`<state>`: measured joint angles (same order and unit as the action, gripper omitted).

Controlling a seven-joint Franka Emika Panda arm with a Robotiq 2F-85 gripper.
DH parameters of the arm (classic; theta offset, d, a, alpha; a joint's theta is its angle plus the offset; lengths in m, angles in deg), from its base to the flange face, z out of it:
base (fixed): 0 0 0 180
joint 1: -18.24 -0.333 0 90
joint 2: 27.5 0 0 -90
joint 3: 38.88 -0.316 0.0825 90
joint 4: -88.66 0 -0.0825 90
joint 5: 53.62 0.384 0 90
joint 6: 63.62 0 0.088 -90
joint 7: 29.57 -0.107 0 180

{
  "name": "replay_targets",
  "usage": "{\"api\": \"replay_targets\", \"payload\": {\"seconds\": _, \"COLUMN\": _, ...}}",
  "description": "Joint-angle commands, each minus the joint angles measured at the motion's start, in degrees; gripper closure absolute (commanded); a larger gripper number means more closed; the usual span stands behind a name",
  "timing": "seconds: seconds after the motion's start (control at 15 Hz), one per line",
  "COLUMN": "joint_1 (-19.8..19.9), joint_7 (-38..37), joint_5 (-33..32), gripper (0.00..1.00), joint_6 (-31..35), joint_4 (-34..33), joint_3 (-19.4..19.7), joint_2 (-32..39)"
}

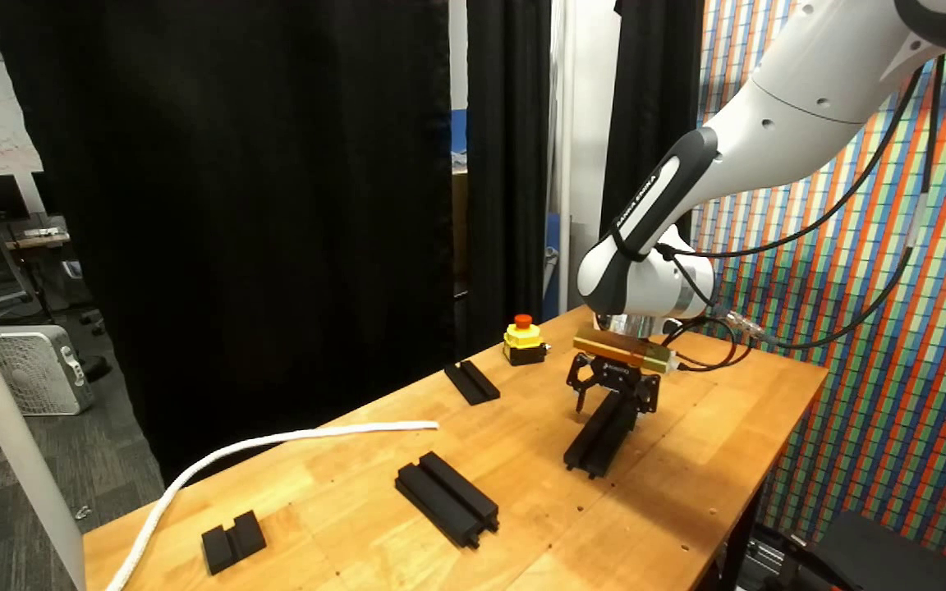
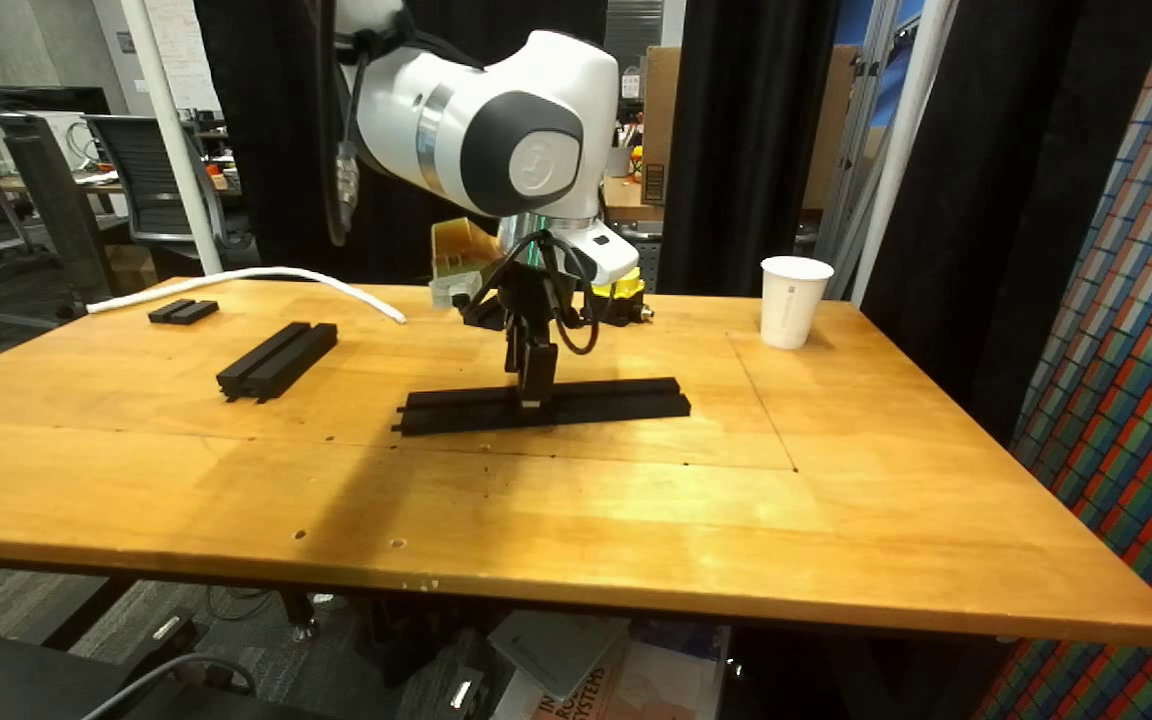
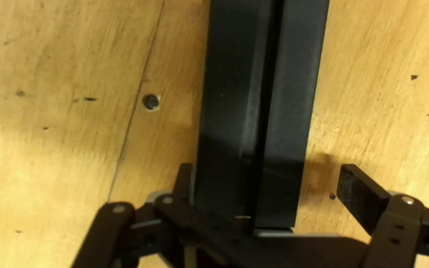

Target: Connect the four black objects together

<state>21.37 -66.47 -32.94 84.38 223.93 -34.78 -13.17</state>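
Released end effector (image 3: 265,178) astride the long grooved bar (image 2: 576,404)

The wrist view gives the clearest sight of the fingers (image 3: 363,197): spread, one close along the bar's side, the other clear of it. A white paper cup (image 2: 794,300) appears solely in an exterior view, upright toward the far edge of the tabletop (image 2: 636,530); the shorter grooved bar (image 1: 447,499), the small notched block (image 1: 235,543) and a red-and-yellow button (image 1: 524,339) show in both exterior views. In an exterior view a flat black slab (image 1: 471,382) lies near that button.

The long grooved bar lies flat beneath the end effector, its axis nearly vertical in the wrist view and almost crosswise in an exterior view, tabbed end (image 2: 411,415) to the left. Well apart, the shorter grooved bar slants.

The white arm (image 1: 769,139) slants down from the upper right in an exterior view, folds at the wrist, and aims the end effector downward.
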Motion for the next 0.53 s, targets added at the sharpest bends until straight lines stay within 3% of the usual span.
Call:
{"api": "replay_targets", "payload": {"seconds": 0.0, "joint_1": -0.16, "joint_7": 0.34, "joint_5": 1.14, "gripper": 0.0, "joint_6": -0.78, "joint_4": -0.46, "joint_3": 0.13, "joint_2": -1.08}}
{"api": "replay_targets", "payload": {"seconds": 0.27, "joint_1": -1.51, "joint_7": -0.58, "joint_5": -1.11, "gripper": 0.0, "joint_6": -8.44, "joint_4": 0.26, "joint_3": -0.42, "joint_2": -6.36}}
{"api": "replay_targets", "payload": {"seconds": 0.47, "joint_1": -3.53, "joint_7": -2.08, "joint_5": -5.35, "gripper": 0.0, "joint_6": -17.86, "joint_4": -1.89, "joint_3": -1.5, "joint_2": -9.75}}
